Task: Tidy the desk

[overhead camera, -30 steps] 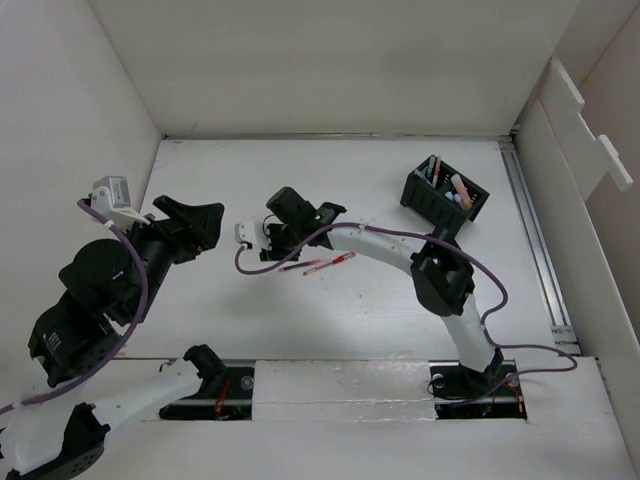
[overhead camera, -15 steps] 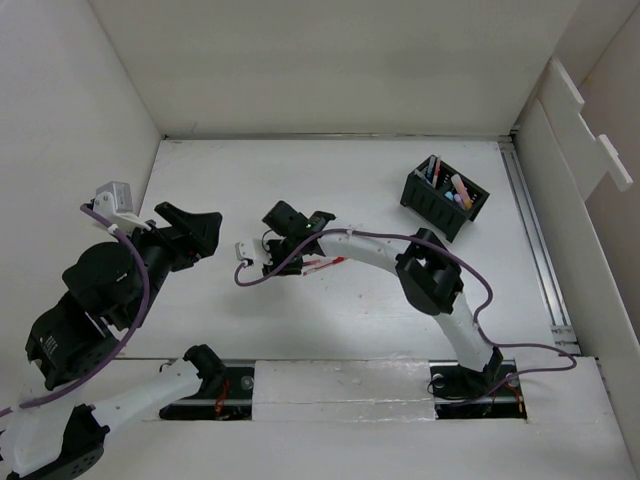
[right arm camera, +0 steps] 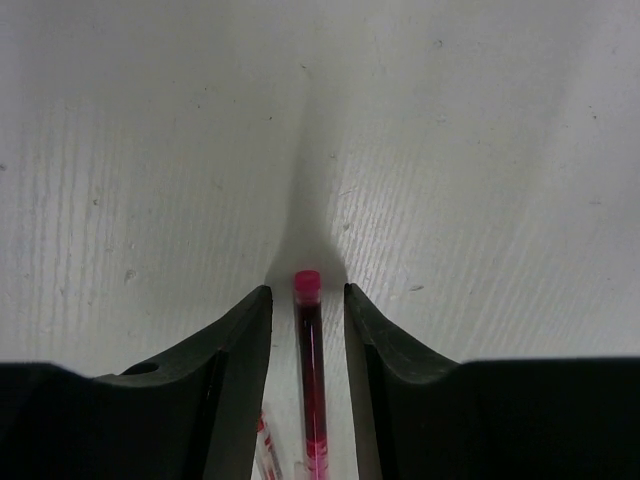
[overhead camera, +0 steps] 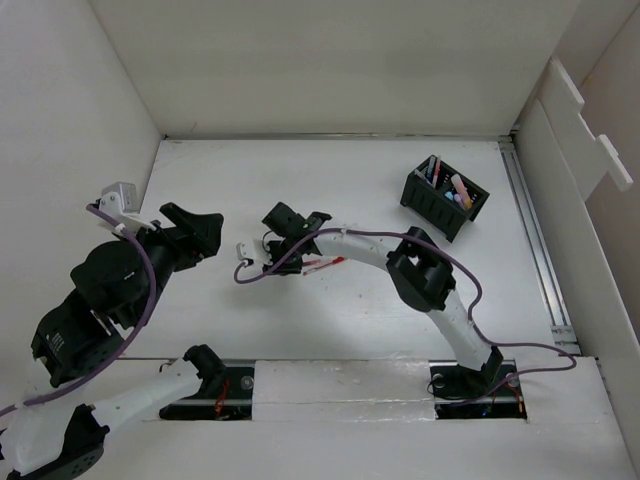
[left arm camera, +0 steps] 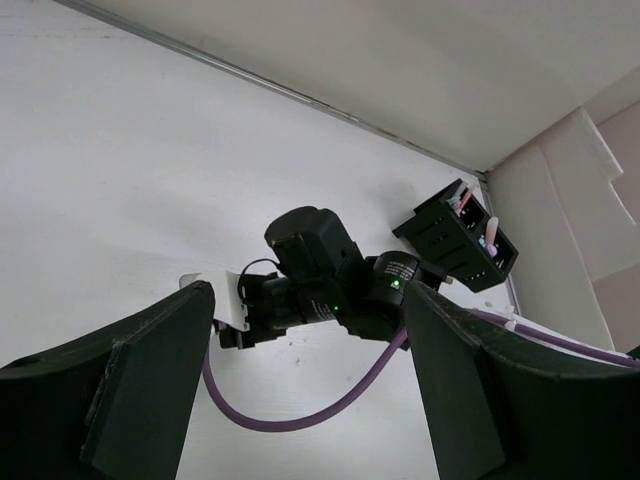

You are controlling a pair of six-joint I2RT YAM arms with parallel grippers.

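The desk (overhead camera: 350,180) is a white tabletop with white walls round it. A red pen (right arm camera: 310,380) lies on it, also seen from above (overhead camera: 328,262). My right gripper (right arm camera: 307,300) is down at the desk and open, one finger on each side of the pen's end with a thin gap on both sides; from above it sits at the desk's middle (overhead camera: 288,262). A second red-and-white pen (right arm camera: 265,450) lies just beside the left finger. My left gripper (overhead camera: 205,228) is open and empty, held above the desk's left side, facing the right arm (left arm camera: 310,300).
A black slotted organizer (overhead camera: 445,192) holding several pens stands at the back right, also in the left wrist view (left arm camera: 458,235). The right arm's purple cable (left arm camera: 290,415) loops over the desk near the pens. White walls bound the back and sides.
My right gripper has dropped and shifted slightly toward the front onto the pens, its fingers now straddling the red pen. My left arm has drifted slightly.
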